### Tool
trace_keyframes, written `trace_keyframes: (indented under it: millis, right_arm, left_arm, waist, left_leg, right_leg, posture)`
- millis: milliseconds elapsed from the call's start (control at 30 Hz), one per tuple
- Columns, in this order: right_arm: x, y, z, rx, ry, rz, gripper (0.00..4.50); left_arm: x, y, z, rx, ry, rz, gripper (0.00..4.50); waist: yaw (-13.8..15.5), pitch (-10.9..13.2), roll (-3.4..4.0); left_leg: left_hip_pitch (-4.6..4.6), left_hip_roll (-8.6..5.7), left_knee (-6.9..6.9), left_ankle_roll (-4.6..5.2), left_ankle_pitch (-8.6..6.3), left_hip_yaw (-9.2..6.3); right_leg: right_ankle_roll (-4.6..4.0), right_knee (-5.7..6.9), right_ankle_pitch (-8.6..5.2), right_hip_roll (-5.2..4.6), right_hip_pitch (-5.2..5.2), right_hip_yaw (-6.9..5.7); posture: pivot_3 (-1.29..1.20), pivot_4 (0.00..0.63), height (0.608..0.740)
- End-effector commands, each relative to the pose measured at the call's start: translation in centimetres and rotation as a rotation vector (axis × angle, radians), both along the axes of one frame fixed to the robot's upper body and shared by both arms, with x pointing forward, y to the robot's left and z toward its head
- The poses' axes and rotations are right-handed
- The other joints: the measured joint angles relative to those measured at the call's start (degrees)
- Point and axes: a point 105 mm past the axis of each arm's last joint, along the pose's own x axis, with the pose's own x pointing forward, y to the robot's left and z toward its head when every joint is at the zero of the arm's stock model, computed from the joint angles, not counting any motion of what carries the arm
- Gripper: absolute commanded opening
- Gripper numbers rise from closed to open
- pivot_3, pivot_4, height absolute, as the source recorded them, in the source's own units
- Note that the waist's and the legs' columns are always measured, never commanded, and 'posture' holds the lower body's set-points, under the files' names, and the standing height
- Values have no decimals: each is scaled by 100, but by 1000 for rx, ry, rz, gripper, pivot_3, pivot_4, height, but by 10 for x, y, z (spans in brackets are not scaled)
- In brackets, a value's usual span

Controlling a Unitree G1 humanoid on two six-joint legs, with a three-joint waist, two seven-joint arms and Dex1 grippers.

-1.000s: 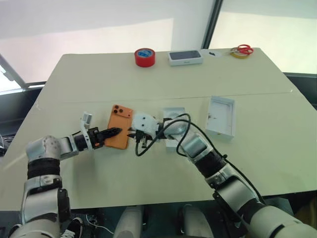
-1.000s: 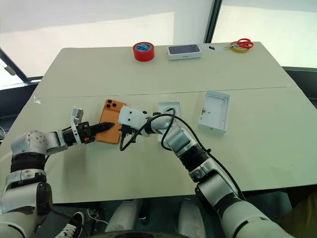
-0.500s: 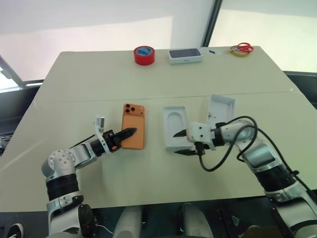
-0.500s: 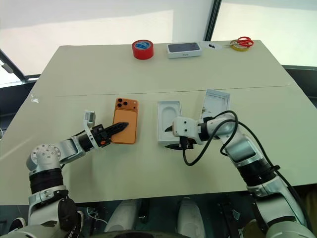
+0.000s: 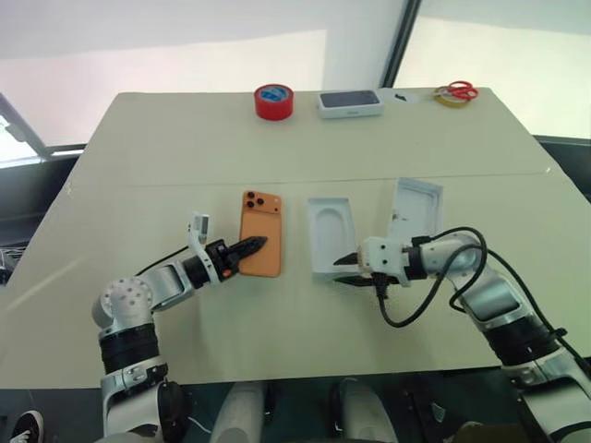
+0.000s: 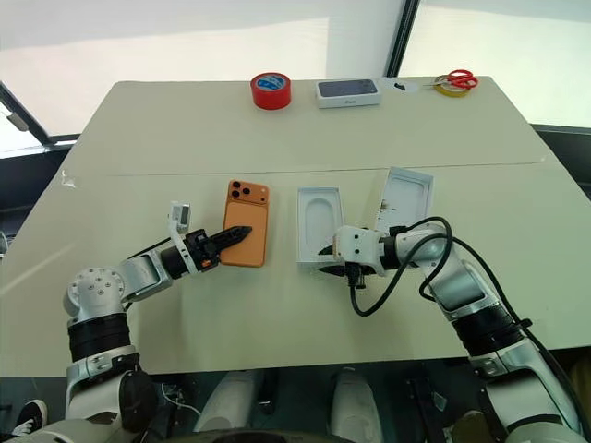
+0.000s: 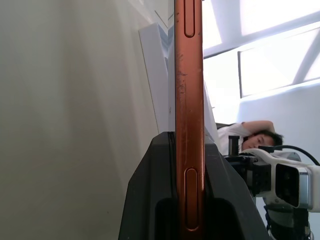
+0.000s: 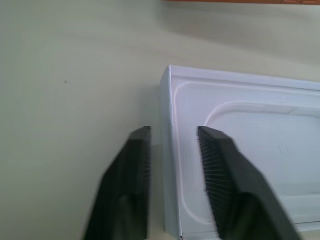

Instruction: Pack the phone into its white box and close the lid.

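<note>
The orange phone [image 5: 262,249] is held back-up just above the table, its camera lenses at the far end. My left gripper [image 5: 255,245] is shut on its left long edge; the left wrist view shows the phone [image 7: 189,75] edge-on between the two black fingers. To its right sits the white box [image 5: 313,242], topped by a white insert [image 5: 331,229] with a rounded recess that hides the floor. My right gripper [image 5: 343,270] is at the box's near end, its fingers [image 8: 212,155] slightly apart on either side of the wall [image 8: 166,150]. The lid [image 5: 416,209] rests tilted further right.
A red tape roll [image 5: 274,101], a dark-topped white flat box [image 5: 351,103] and red scissors [image 5: 456,91] on a yellowish roll line the table's far edge. A black cable [image 5: 417,300] loops from my right wrist over the table.
My right gripper left the phone's right edge, swung right to the box's near end and narrowed its fingers. The left gripper carried the phone right, closer to the box.
</note>
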Motion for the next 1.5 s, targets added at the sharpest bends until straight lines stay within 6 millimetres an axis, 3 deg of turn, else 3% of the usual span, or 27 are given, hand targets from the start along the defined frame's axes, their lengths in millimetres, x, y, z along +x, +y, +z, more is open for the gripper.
trace_keyframes:
  millis: [33, 133, 200, 300, 600, 833, 867, 900, 1033, 1200, 1300, 1400, 1500]
  right_arm:
    - [-2, 2, 3, 9, -18, 19, 483]
    - [-2, 2, 3, 8, -17, 17, 483]
    - [0, 3, 2, 10, -18, 10, 93]
    - [1, 6, 3, 21, -22, 10, 93]
    - [2, 42, 2, 49, -62, 58, 93]
    - [4, 55, 5, 88, -46, 39, 93]
    - [3, 55, 7, 99, -34, 38, 761]
    - [2, 55, 8, 101, -34, 39, 1078]
    - [-6, 46, 22, 149, -18, 43, 3092]
    - [1, 3, 34, 137, 5, -45, 3092]
    - [19, -28, 38, 105, -40, -152, 3092]
    - [31, -38, 41, 99, -77, -197, 3092]
    - [36, -35, 40, 102, -101, -194, 3092]
  left_arm:
    - [-1, -2, 17, -12, -78, -10, 0]
    - [-1, -3, 17, -14, -83, -9, 0]
    - [-1, -3, 18, -17, -85, -3, 0]
    - [1, -4, 19, -26, -82, 5, 0]
    - [19, -20, 55, -113, -125, 48, 0]
    - [22, -34, 46, -104, -93, 50, 0]
    - [21, -36, 44, -103, -88, 46, 0]
    - [20, -37, 43, -105, -83, 44, 0]
    - [18, -45, 36, -102, -69, 36, 0]
    - [13, -56, 29, -109, -41, 18, 0]
    - [12, -59, 25, -110, -22, 20, 0]
    - [13, -65, 21, -105, -6, 15, 0]
    - [12, -71, 18, -91, 11, -6, 0]
  waist:
    - [36, 0, 0]
    - [48, 0, 0]
    - [51, 0, 0]
    - [49, 0, 0]
    - [48, 3, -5]
    - [40, 3, -6]
    - [42, 3, -6]
    - [44, 3, -5]
    - [56, 4, -6]
    - [72, 5, -8]
    - [59, 5, -8]
    - [45, 5, -8]
    - [52, 5, -8]
  left_leg:
    - [0, 0, 1, 0, 0, 0]
    - [0, 0, 2, 0, 0, 0]
    - [0, 0, 4, 0, 0, -2]
    - [0, 0, 5, 1, -1, -2]
    - [-2, 2, 9, 1, 1, -4]
    - [0, 12, 9, 8, 9, -4]
    - [1, 16, 9, 7, 9, -4]
    - [1, 20, 9, 6, 10, -4]
    - [-3, 20, 8, 6, 9, -4]
    - [-5, 20, 15, -3, 2, -4]
    - [-5, 21, 14, -2, 1, -4]
    - [-6, 22, 14, 5, 5, -1]
    - [-6, 25, 12, 10, 9, 3]
  right_leg:
    - [-1, 0, 0, 0, -3, 0]
    - [-4, -1, 0, 0, -3, 0]
    - [-6, -3, 0, 0, -6, 0]
    - [-7, -4, 1, -1, -5, 0]
    - [2, -2, 7, 6, 5, -2]
    - [10, 2, 14, 24, 10, -1]
    - [7, 1, 15, 29, 12, -1]
    - [6, 1, 16, 32, 10, -1]
    - [5, -1, 16, 32, 7, 0]
    - [-17, -9, 8, 31, 14, -1]
    - [-18, -11, 8, 29, 12, 0]
    - [-19, -10, 8, 29, 8, 0]
    - [-18, -8, 9, 30, 5, 2]
  posture:
    - [0, 150, 740]
    - [0, 150, 740]
    - [0, 150, 740]
    - [0, 150, 740]
    - [0, 150, 740]
    - [0, 150, 740]
    - [0, 150, 740]
    - [0, 150, 740]
    - [0, 150, 740]
    - [0, 150, 740]
    - [0, 150, 740]
    - [0, 150, 740]
    - [0, 150, 740]
